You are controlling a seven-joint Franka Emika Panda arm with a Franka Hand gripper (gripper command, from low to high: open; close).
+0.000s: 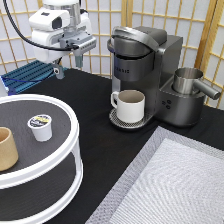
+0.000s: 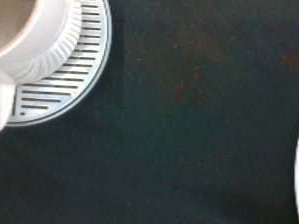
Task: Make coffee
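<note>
pincer (image 1: 67,64) open, aloft | pod (image 1: 40,127) on tray (image 1: 60,165) | mug (image 1: 129,105) under brewer (image 1: 145,60)

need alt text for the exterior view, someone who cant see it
The robot's tool hangs open and empty above the black table, toward the exterior view's top left. The coffee pod sits beside a tan cup on a white round tiered tray at left; a white mug stands under the coffee machine at right.

The arm's white wrist hangs high at the exterior view's top left, pointing straight down. Beneath it the tool (image 1: 68,66) holds nothing, its two dark fingers (image 1: 58,71) spread apart, well above the surface.
</note>
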